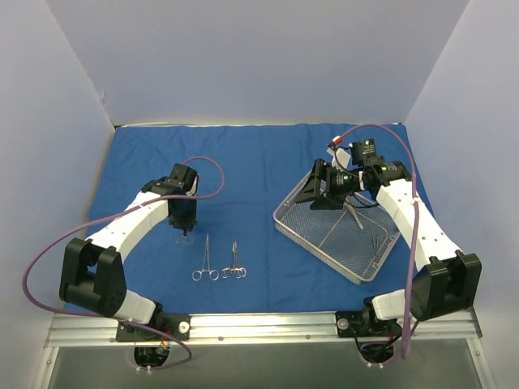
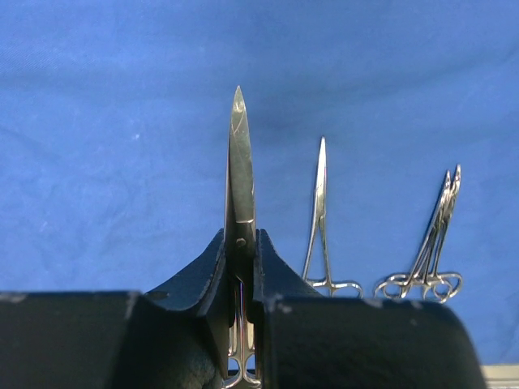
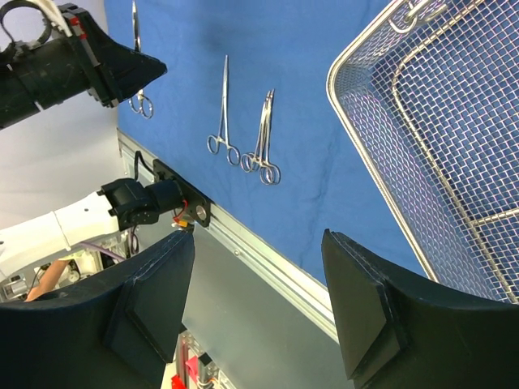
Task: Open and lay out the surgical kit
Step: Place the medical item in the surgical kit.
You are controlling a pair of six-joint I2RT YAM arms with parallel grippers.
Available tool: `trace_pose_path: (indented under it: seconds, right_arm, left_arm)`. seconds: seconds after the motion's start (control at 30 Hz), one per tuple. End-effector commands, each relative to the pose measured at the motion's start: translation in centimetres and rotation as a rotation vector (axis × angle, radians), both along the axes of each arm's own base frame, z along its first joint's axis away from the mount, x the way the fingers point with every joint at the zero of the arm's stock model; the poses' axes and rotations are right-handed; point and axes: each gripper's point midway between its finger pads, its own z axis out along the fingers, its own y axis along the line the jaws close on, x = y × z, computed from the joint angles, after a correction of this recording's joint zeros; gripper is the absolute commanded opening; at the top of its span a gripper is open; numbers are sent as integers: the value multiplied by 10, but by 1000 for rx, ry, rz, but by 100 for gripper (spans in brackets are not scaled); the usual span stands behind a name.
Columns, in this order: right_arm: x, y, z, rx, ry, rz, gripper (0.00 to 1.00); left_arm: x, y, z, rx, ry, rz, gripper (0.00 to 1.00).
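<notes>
Surgical kit wrap (image 1: 243, 162) lies spread. Your left gripper (image 2: 241, 253) clamps scissors (image 2: 239, 162); your right gripper (image 3: 255, 239) stands open, empty, over the tray (image 3: 454, 121).

Overhead camera looks down on cloth (image 1: 259, 162); close wrist cameras share the clamps (image 2: 320, 186)

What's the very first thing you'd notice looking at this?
The big blue cloth covering the table jumps out first. On its left side, the left gripper pinches a shiny pointed steel instrument, next to ring-handled forceps lying on the cloth. On the right, the open right gripper hovers by a silver wire-mesh tray with more steel tools inside.
</notes>
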Motion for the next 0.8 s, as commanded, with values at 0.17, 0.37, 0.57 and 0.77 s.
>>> trace_pose_path:
  seconds: [0.17,0.37,0.57,0.77]
  right_arm:
    - [6,-1,8,-19,-47,5,65]
    - [9,-3,6,-31,-39,1,65]
    - [8,-4,4,-38,-38,0,65]
    - [7,-5,-1,-40,-27,1,65]
  left_arm:
    - [22,-4,-30,-45,44,7,2]
    - [31,-5,-53,-62,113,30,8]
    - [30,0,-59,-69,147,61,34]
    - [28,3,-48,-72,135,60,51]
